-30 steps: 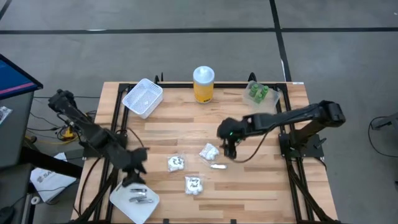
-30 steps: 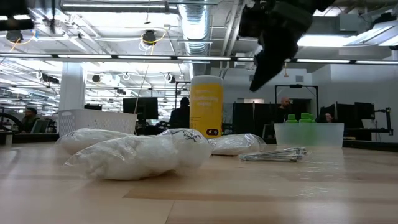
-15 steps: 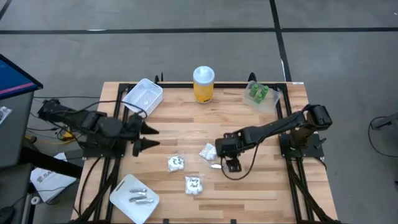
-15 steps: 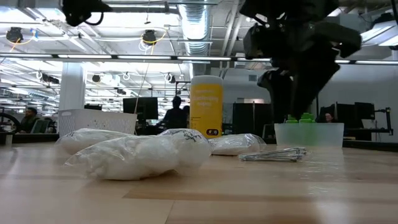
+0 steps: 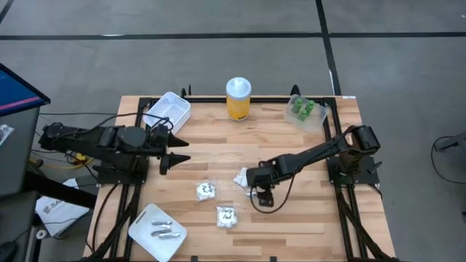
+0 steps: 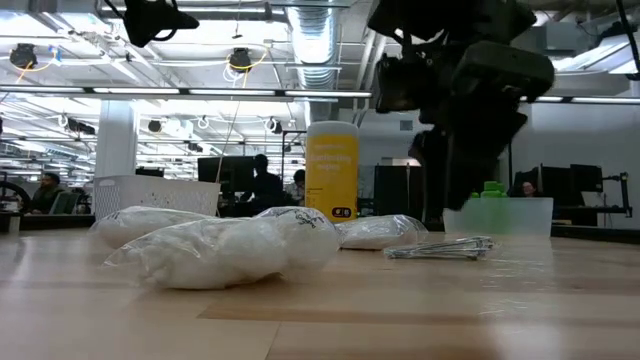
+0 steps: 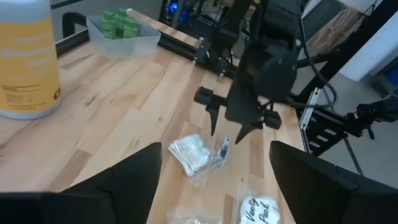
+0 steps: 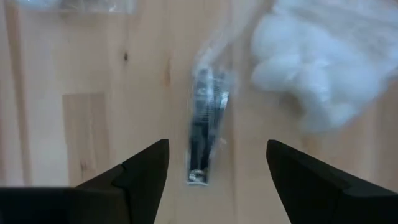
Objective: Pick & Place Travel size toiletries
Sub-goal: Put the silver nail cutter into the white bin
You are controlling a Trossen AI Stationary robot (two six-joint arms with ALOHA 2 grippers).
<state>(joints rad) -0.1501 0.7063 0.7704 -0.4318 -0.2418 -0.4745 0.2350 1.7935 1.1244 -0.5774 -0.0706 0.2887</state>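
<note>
A slim silvery tube [image 8: 204, 124] in clear wrap lies flat on the wood near the table's middle. My right gripper [image 8: 217, 146] hangs open just above it, pointing steeply down, one finger on each side, touching nothing. Three white packets [image 5: 206, 191], [image 5: 227, 216], [image 5: 242, 177] lie beside it. More silvery tubes [image 5: 164, 231] lie in a white tray [image 5: 140, 227] at the near left. Green round pieces [image 5: 302, 109] sit in a clear tub at the far right. My left gripper [image 5: 178, 151] is open and empty at the table's left, raised and pointing right.
A tall yellow jar with a white lid [image 5: 238, 98] stands at the far middle. A white perforated basket [image 5: 167, 113] sits at the far left, just behind the left arm. Bare wood lies between the packets and the jar.
My left gripper has left the near-left tray, risen, gone toward the far edge and swung round until it points toward the table's right. My right gripper has come down and a little toward the near left, over the silvery tube. Nothing on the table has moved.
</note>
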